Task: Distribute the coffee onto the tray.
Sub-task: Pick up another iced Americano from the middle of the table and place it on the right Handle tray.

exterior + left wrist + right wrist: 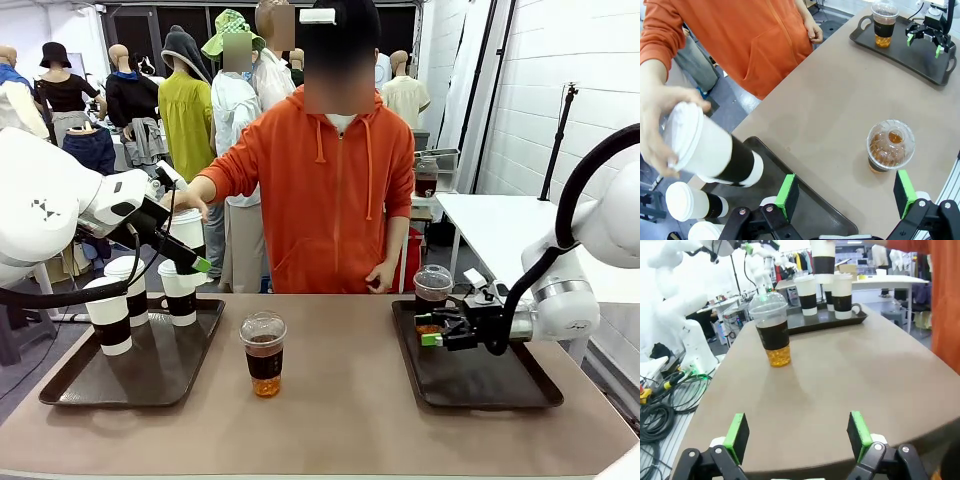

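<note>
The person's hand holds a white cup with a black sleeve (pixel 187 228) (pixel 715 155) over the left tray (pixel 70 385). My left gripper (pixel 190 223) (pixel 846 192) hangs open by that cup, apart from it in the left wrist view. Three more sleeved white cups (pixel 108 318) stand on the left tray. One clear dome-lidded cup of brown drink (pixel 264 352) (pixel 890 145) (pixel 772 330) stands mid-table. Another clear cup (pixel 433 288) (pixel 883 22) stands on the right tray (pixel 510 385). My right gripper (pixel 432 330) (pixel 797 435) is open and holds nothing, just in front of that cup.
The person in an orange hoodie (pixel 330 190) stands at the far edge, one arm reaching over the left tray. A white side table (pixel 500 225) is at the back right. Cables (pixel 660 410) lie on the floor beside the table.
</note>
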